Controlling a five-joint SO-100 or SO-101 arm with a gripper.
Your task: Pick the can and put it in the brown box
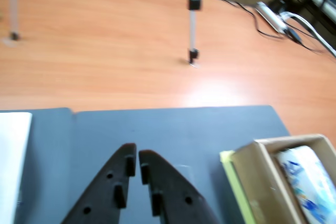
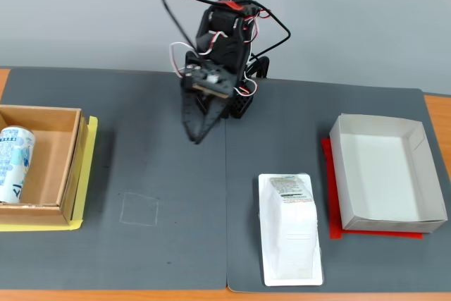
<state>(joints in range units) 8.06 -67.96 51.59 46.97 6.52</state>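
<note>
The can [image 2: 14, 163], white with blue print, lies on its side inside the brown box [image 2: 60, 163] at the left edge of the fixed view. The wrist view shows the same can [image 1: 310, 182] in the box [image 1: 252, 182] at lower right. My gripper [image 2: 196, 137] hangs above the dark mat near the arm's base, well right of the box, pointing mostly outward. In the wrist view its black fingers [image 1: 137, 163] are closed together with nothing between them.
A white plastic tray pack [image 2: 290, 227] lies on the mat at lower centre. A white rectangular box [image 2: 387, 174] on a red sheet sits at the right. A yellow sheet [image 2: 88, 174] lies under the brown box. Thin stands [image 1: 192, 19] and cables rest on the wooden table beyond.
</note>
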